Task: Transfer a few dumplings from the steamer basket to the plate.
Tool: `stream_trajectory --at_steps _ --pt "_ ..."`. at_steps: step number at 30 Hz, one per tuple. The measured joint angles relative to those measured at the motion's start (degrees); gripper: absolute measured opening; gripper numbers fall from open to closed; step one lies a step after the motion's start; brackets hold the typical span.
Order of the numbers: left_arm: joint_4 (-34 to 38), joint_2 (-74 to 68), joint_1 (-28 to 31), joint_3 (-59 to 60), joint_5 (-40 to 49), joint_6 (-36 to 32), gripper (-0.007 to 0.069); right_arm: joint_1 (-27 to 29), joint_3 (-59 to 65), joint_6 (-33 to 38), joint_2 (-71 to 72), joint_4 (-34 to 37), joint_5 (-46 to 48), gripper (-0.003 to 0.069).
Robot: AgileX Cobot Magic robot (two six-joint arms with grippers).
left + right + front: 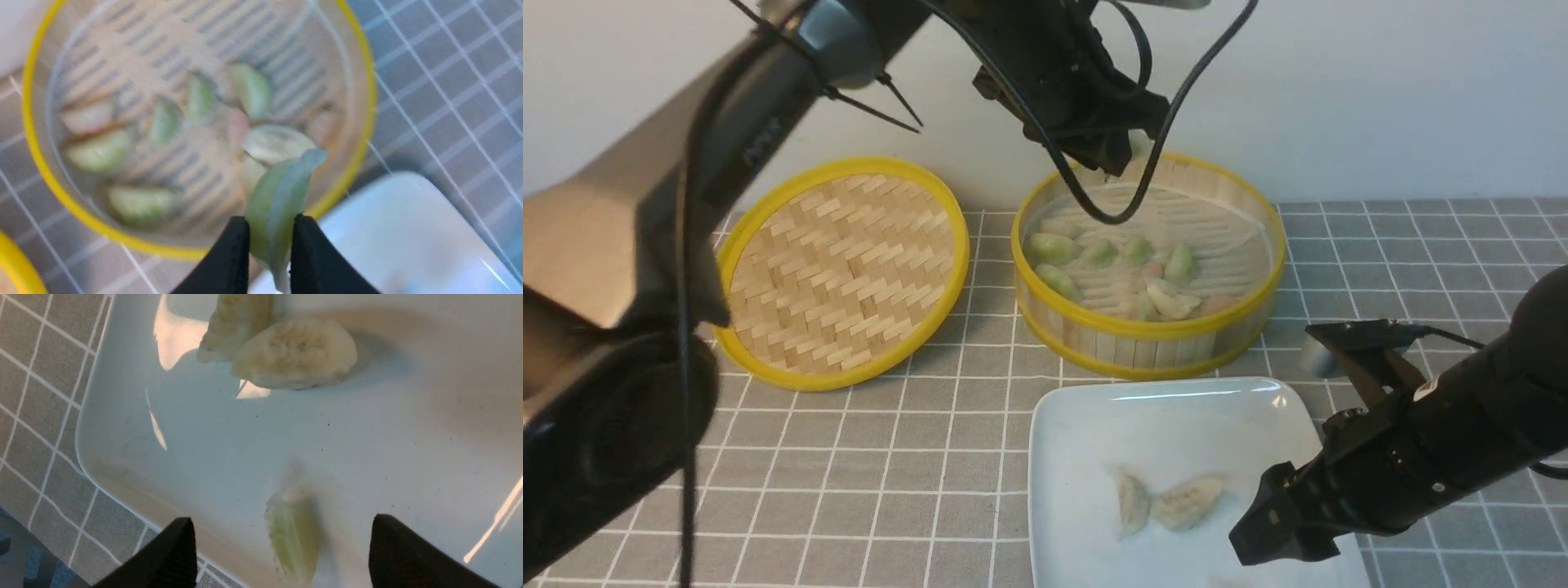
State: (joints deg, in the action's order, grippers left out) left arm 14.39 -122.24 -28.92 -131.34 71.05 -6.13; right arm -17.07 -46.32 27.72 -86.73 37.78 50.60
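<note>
The left wrist view shows the left hand (269,224) pinching a green dumpling (282,192) above the blurred basket (30,122); the front view barely shows it. The right hand (282,520) hangs open over the plate (408,457), where a second dumpling (292,535) lies, cut off in front by the picture's bottom edge

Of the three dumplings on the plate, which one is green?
The pale green dumpling, lying alone near the plate rim; the two cream-white dumplings touch each other.

Looks like a robot lab staged as a kitchen: grey grid-clothed bench (890,457), bare white wall (1380,82) at twelve o'clock, bamboo steamer basket (1152,347), white plate (1086,441).
</note>
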Motion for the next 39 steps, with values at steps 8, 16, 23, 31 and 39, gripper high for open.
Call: stream_trajectory --at_steps 8,16,23,31,39 --pt "0.8 11.2 -4.5 28.0 0.0 -1.1 0.0107 0.0 0.0 -0.1 0.0 0.6 3.3 0.0431" --pt "0.8 4.2 -5.8 36.2 -0.9 -2.0 0.0107 0.0 0.0 -1.5 4.0 2.0 8.3 0.0199" --pt "0.8 0.8 -5.8 36.2 -1.1 -2.1 0.0127 0.0 0.0 -2.9 18.6 2.0 9.2 0.0024" --pt "1.0 0.9 -5.8 36.2 -1.1 -1.0 0.0425 0.0 0.0 -6.5 33.9 0.5 8.6 0.0006" --pt "-3.3 2.5 -5.8 30.0 -1.1 1.9 0.0353 0.0 0.0 -9.2 56.4 -2.3 -3.9 0.0006"
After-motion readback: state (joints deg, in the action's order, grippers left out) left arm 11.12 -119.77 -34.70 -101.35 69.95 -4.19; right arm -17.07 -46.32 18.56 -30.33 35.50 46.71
